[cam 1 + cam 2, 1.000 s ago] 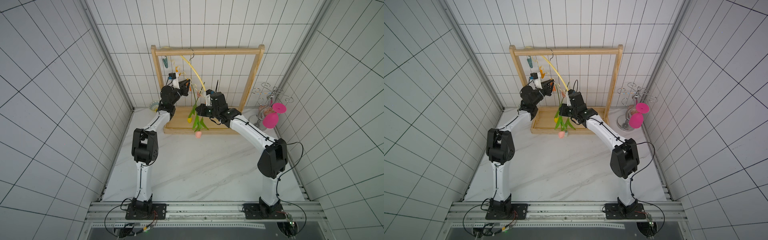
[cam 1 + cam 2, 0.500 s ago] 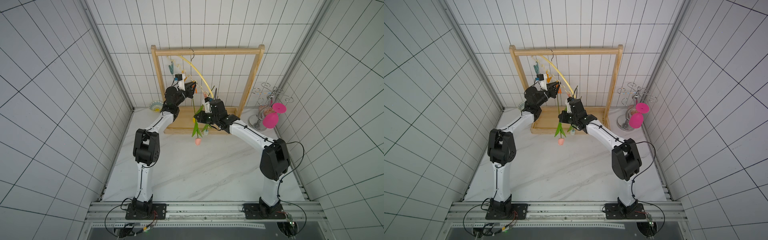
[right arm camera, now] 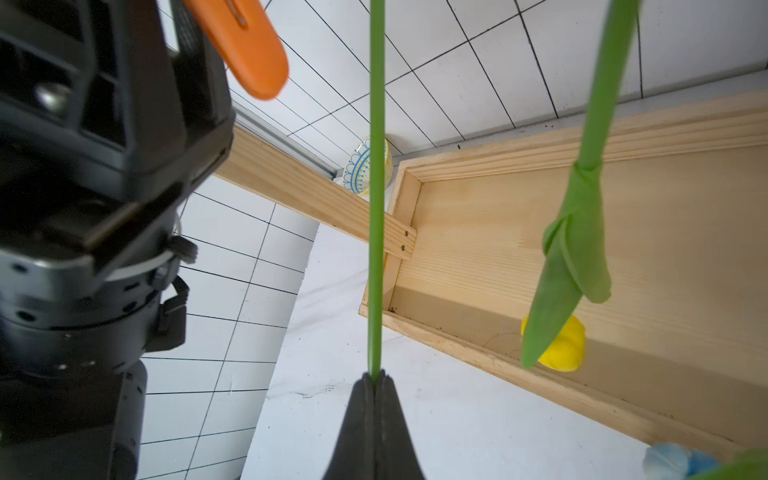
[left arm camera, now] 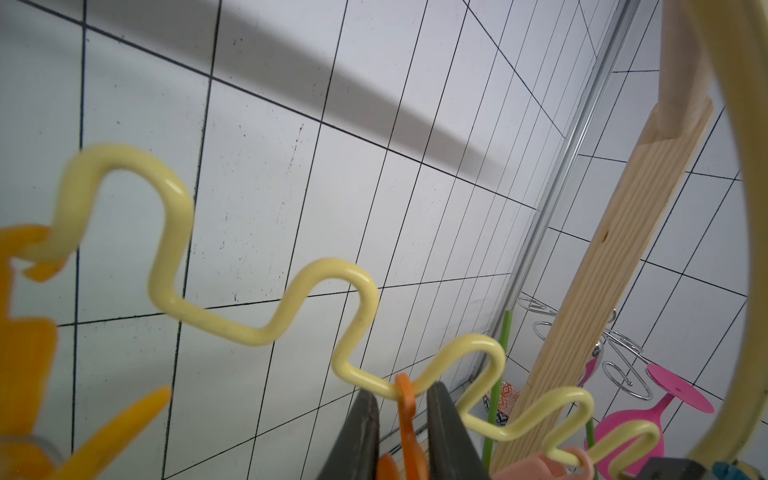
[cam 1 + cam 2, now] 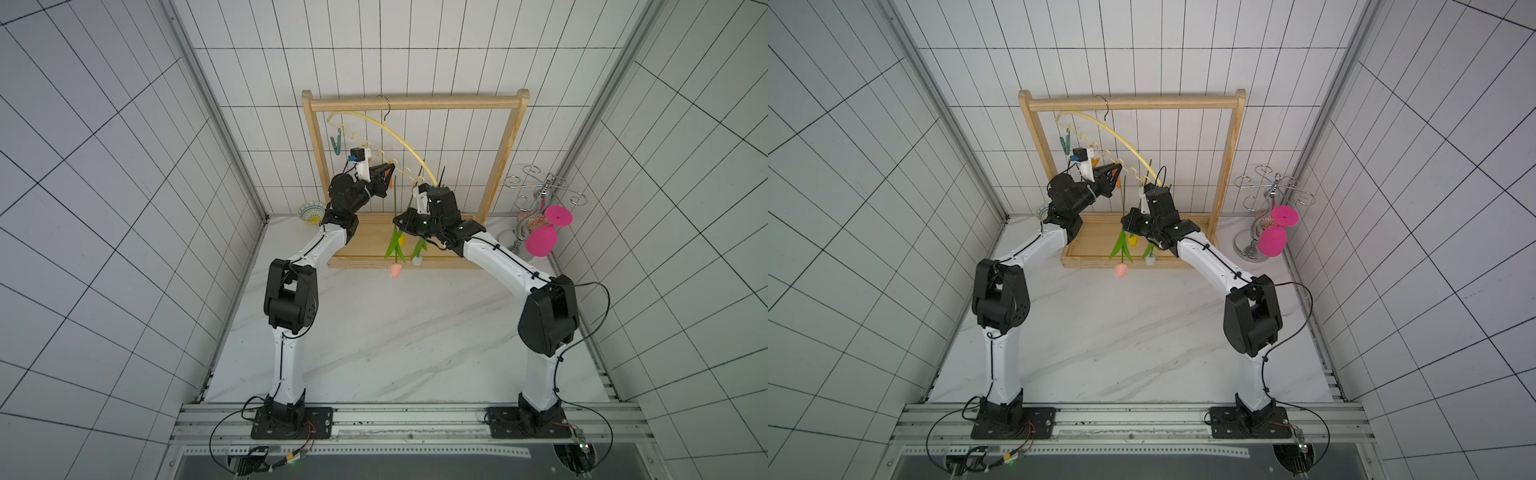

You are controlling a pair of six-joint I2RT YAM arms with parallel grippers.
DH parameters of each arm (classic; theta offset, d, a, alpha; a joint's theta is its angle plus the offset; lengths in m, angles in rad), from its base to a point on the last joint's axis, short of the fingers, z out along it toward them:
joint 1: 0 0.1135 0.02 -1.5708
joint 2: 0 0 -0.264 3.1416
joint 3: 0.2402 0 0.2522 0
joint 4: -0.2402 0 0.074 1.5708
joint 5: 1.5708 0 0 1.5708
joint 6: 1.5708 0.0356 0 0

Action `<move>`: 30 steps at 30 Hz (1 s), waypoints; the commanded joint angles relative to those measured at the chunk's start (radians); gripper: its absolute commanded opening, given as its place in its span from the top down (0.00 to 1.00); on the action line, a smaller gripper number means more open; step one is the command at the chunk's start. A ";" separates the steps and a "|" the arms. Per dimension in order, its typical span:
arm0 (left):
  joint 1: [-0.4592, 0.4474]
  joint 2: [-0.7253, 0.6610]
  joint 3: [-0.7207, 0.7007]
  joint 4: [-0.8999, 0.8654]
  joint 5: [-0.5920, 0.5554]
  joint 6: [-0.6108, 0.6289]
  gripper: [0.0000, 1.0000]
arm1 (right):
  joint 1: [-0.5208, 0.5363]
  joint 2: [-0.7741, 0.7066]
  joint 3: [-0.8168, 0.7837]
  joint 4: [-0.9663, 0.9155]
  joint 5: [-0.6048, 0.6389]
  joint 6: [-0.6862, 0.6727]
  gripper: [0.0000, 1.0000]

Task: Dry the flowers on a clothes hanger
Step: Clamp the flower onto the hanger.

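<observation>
Nearest me, over the marble surface [image 5: 395, 353], the pink tulip [image 5: 395, 270] dangles head down. Its thin stem [image 3: 376, 208] is nipped between the fully closed jaws of the right pincer [image 3: 375, 379]. A little further back and higher, the left pincer [image 4: 401, 390] is squeezed tight on the orange clothespin [image 4: 408, 419]. That pin sits on the wavy bar of the clothes hanger [image 4: 245, 336]. The top of the stem stands just beside the pin, not yet in it as far as I can tell. Behind, the yellow tulip [image 3: 559, 345] and the white tulip [image 5: 417, 260] seem to hang head down from the hanger's end nearer the right arm (the arm hides where they are fastened). The hanger hooks on the wooden rack [image 5: 415, 103] by the back wall.

I'd judge two flowers done and the last about to be clipped. I count three tulips, one hanger, and four pins: the teal clothespin [image 5: 336, 143], the amber clothespin [image 4: 25, 353], the orange one and the pink clothespin [image 4: 540, 467].
</observation>
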 commanded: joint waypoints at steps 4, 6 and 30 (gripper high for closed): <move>-0.003 -0.029 -0.025 0.022 0.017 0.000 0.78 | -0.014 0.035 0.109 0.039 -0.088 0.028 1.00; -0.004 -0.029 -0.032 0.028 0.017 -0.001 0.78 | -0.019 0.034 0.107 0.056 -0.100 0.035 1.00; -0.006 -0.027 -0.057 0.057 0.013 -0.017 0.71 | -0.039 0.039 0.097 0.185 -0.164 0.102 1.00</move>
